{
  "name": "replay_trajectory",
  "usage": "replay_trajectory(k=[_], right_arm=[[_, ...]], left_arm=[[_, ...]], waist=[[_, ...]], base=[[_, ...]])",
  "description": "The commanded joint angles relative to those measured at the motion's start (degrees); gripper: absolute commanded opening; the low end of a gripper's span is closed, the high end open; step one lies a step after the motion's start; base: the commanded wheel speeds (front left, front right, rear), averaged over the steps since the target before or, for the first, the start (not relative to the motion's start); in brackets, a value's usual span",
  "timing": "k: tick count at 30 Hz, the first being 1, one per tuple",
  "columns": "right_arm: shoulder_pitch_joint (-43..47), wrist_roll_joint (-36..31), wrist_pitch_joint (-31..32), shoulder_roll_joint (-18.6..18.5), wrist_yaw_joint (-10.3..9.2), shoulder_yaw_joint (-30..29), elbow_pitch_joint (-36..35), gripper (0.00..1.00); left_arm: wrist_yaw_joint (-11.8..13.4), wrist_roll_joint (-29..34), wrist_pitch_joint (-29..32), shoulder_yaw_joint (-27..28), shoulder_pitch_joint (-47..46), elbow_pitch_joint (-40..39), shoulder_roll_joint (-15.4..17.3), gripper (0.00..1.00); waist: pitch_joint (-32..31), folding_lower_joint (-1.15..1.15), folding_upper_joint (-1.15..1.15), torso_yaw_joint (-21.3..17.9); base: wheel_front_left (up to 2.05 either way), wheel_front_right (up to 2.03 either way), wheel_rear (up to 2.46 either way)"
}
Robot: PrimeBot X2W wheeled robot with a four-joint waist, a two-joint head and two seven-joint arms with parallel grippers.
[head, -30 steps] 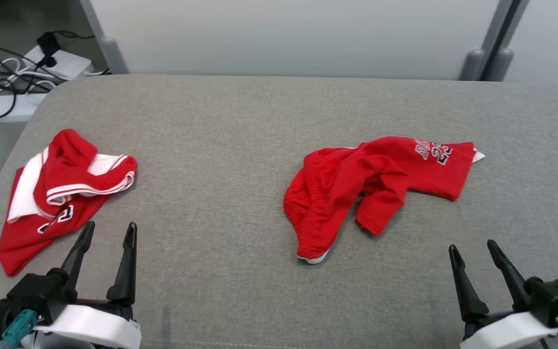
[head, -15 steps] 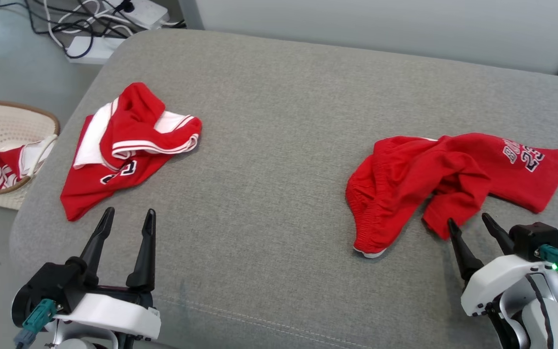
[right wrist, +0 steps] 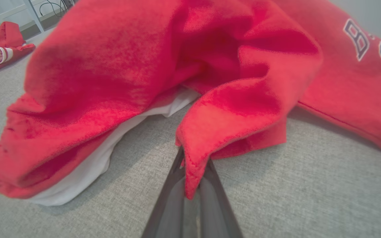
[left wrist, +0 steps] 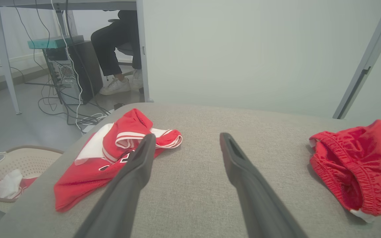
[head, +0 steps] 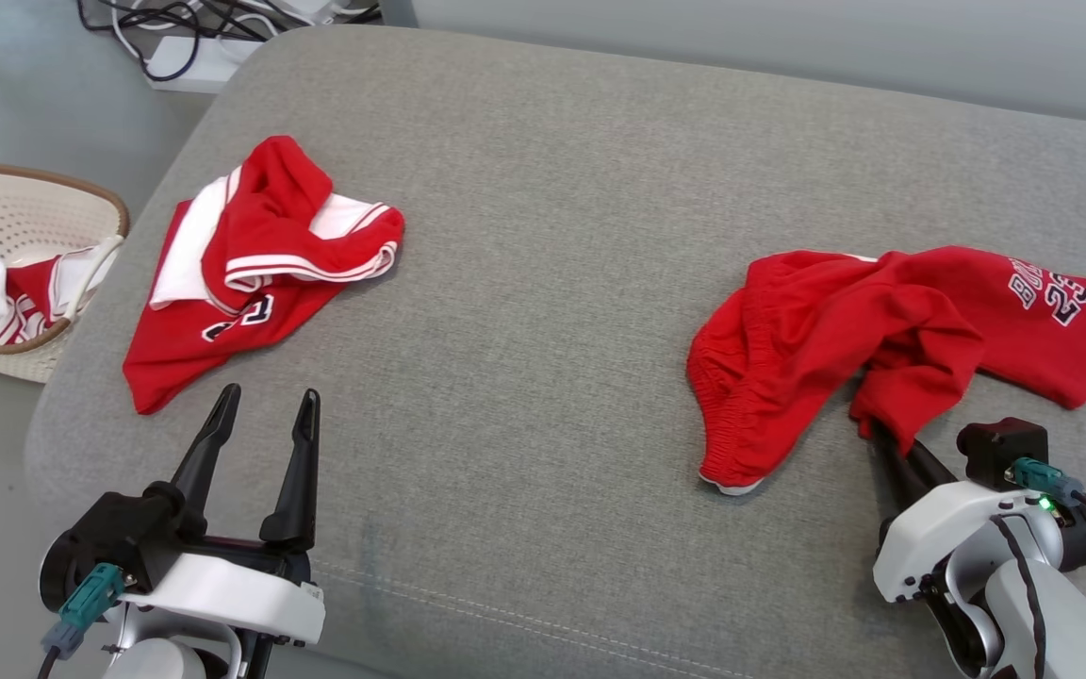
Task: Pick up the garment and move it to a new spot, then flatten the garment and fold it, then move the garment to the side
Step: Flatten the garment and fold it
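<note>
The red shorts (head: 826, 349) lie crumpled near the right edge of the grey cushion (head: 543, 283). The right pincer (head: 887, 443) is clamped together on a fold of their hem, toward the front right corner. The left pincer (head: 270, 391) stands apart, holding nothing, at the front left. Just beyond it a red-and-white jersey (head: 251, 273) lies by the left edge. A basket (head: 53, 176) of clothes sits on the floor off that edge, with cables (head: 175, 19) past the far left corner.

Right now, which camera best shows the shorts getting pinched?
Right wrist view: the right end effector pinches the shorts by the hem, close up. Head view shows most of them; left wrist view, their waistband end.
</note>
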Motion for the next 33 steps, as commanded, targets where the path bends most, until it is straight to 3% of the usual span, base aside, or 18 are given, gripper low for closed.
replay_trajectory(k=[1, 6, 8, 9, 14, 18, 23, 33], right_arm=[[-0.9, 0.99, -0.62, -0.99, 0.24, 2.13, -1.63, 0.0], [0.58, 5.3, 3.03, -5.35, 0.24, 7.03, -10.79, 0.0], [1.75, 7.7, 5.65, -7.91, 0.24, 7.98, -16.88, 0.0], [3.05, 10.25, 8.65, -10.53, 0.24, 7.96, -23.74, 0.0], [7.14, 17.69, 16.46, -14.42, 0.24, 4.02, -38.97, 0.0], [8.04, 22.39, 19.55, -15.78, 0.24, -2.69, -45.29, 0.0], [5.34, 24.58, 22.87, -19.01, 0.24, -8.59, -40.65, 0.0], [-5.76, 26.63, 21.35, -21.63, 0.24, -5.3, -21.37, 0.0]], left_arm=[[-0.45, 0.61, -0.61, 2.37, -2.96, -0.82, 1.34, 1.0], [-0.66, 0.93, -0.69, 2.76, -2.85, -0.45, 1.25, 1.0], [-0.74, 1.01, -0.72, 2.93, -2.68, -0.4, 1.25, 1.0], [-0.74, 1.06, -0.74, 3.16, -2.46, -0.36, 1.25, 1.0], [-0.88, 1.24, -0.77, 3.59, -2.32, -0.32, 0.99, 1.0], [-1.02, 1.42, -0.79, 3.88, -2.32, -0.33, 0.84, 1.0], [-1.51, 1.74, -0.8, 3.78, -3.07, -0.35, 0.63, 1.0], [-2.26, 2.55, -0.82, 3.4, -5.73, -0.05, -0.09, 1.0]], waist=[[-0.04, 0.0, 0.0, -0.87], [-0.41, 0.0, 0.0, -3.37], [-0.6, 0.0, 0.0, -4.47], [-0.77, 0.0, 0.0, -5.64], [-1.36, 0.0, 0.0, -7.82], [-1.47, 0.0, 0.0, -8.98], [-0.4, 0.0, 0.0, -9.21], [4.35, 0.0, 0.0, -7.3]], base=[[0.0, 0.0, 0.0], [0.0, 0.0, 0.0], [0.0, 0.0, 0.0], [0.0, 0.0, 0.0], [0.0, 0.0, 0.0], [0.0, 0.0, 0.0], [0.0, 0.0, 0.0], [0.0, 0.0, 0.0]])
